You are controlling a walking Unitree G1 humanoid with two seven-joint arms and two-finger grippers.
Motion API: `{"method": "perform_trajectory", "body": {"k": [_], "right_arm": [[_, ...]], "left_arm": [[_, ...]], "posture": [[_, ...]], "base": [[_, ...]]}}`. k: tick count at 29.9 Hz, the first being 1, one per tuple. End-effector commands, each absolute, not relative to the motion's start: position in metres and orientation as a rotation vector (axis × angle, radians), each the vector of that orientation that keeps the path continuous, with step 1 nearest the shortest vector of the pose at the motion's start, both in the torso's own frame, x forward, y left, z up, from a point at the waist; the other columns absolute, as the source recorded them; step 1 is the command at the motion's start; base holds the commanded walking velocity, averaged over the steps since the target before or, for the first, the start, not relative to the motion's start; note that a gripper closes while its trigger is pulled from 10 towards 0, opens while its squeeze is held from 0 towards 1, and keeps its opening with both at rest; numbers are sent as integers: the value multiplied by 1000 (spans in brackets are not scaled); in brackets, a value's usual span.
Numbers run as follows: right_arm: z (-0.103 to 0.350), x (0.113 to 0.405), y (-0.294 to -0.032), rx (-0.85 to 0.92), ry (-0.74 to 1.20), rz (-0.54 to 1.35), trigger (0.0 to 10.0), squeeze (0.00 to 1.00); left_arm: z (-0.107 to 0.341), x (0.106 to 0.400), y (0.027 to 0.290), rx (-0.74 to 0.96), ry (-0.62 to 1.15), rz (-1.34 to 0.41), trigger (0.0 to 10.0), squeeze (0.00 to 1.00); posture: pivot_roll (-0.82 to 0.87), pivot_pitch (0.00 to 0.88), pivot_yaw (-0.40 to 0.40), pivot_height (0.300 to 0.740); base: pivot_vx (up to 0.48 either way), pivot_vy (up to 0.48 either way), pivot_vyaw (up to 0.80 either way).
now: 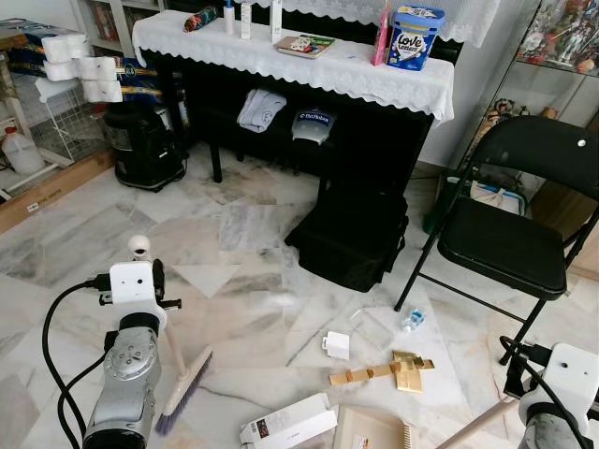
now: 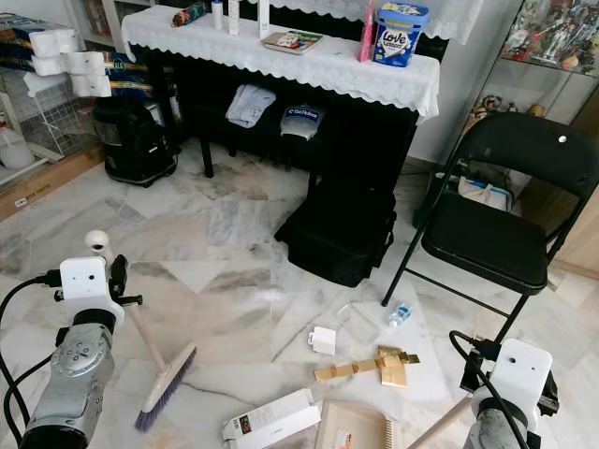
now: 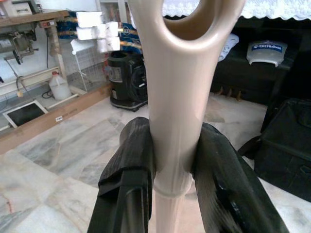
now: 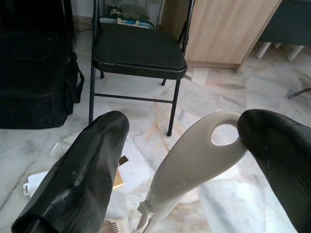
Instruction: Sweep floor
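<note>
On the left, the left gripper (image 3: pixel 172 167) is clamped around the beige handle of the broom (image 1: pixel 184 388), its two black fingers (image 3: pixel 127 165) pressing the shaft from both sides just below the hanging loop; the broom leans down to the right so that its purple bristles rest on the marble floor (image 1: pixel 234 234) at the near left. Further right, in the near middle, the litter lies unswept: a white box (image 1: pixel 288 425), a small white piece (image 1: pixel 336 344), a flattened gold carton (image 1: pixel 393 369), a clear plastic wrapper and a small bottle (image 1: pixel 413 320) just beside the chair legs. The beige dustpan (image 1: pixel 370 430) sits at the near edge among this litter, with its long pale handle (image 4: pixel 189 170) running out to the near right. There the right gripper (image 4: pixel 182 160) stands with its fingers wide apart on either side of the handle's looped end, one tip seemingly touching the loop but nothing clamped. As I judge it, the sweeping has barely begun: both tools are at hand, yet all the scraps are still scattered and none can be seen in the pan. The pan is cut off by the frame's lower edge, so its contents cannot be checked fully, and the floor under the black bag (image 1: pixel 351 238) and folding chair (image 1: pixel 515 229) is hidden.
</note>
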State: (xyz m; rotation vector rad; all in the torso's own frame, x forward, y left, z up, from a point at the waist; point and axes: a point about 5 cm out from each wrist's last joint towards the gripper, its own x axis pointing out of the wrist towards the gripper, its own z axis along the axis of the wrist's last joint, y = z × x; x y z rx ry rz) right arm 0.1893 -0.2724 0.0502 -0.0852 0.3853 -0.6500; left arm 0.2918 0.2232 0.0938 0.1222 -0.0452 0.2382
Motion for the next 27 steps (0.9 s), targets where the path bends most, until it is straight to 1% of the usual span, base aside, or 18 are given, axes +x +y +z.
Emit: {"method": "perform_trajectory", "body": {"k": [1, 6, 9, 11, 17, 18, 22, 24, 27], "right_arm": [[46, 189, -271, -62, 388, -632, 10000, 0], [48, 193, -268, -45, 358, -603, 10000, 0], [74, 207, -255, -51, 157, -465, 10000, 0], [85, 213, -246, -60, 84, -387, 10000, 0], [97, 219, -236, -28, 9, -318, 10000, 0], [102, 222, -227, -30, -28, -254, 10000, 0], [105, 222, -219, -25, -59, -186, 10000, 0], [105, 222, -208, 2, -71, -92, 10000, 0], [103, 222, -193, -7, -58, 39, 10000, 0]], "left_arm": [[104, 296, 219, 139, -86, 214, 10000, 0], [103, 295, 218, 145, -79, 213, 10000, 0], [102, 294, 219, 148, -74, 221, 10000, 0], [101, 294, 219, 147, -73, 221, 10000, 0], [100, 294, 219, 144, -73, 220, 10000, 0], [99, 292, 220, 146, -73, 221, 10000, 0], [97, 291, 220, 150, -72, 224, 10000, 0], [95, 289, 221, 155, -67, 233, 10000, 0], [93, 288, 223, 160, -61, 237, 10000, 0]], "posture": [[-85, 8, -68, 740], [-83, 9, -69, 740], [-81, 10, -68, 740], [-83, 10, -68, 740], [-83, 7, -70, 740], [-83, 8, -70, 740], [-82, 7, -71, 740], [-81, 7, -71, 740], [-81, 7, -68, 740]], "base": [[0, 0, 0], [0, 0, 0], [0, 0, 0], [0, 0, 0], [0, 0, 0], [0, 0, 0], [0, 0, 0], [0, 0, 0], [0, 0, 0]]}}
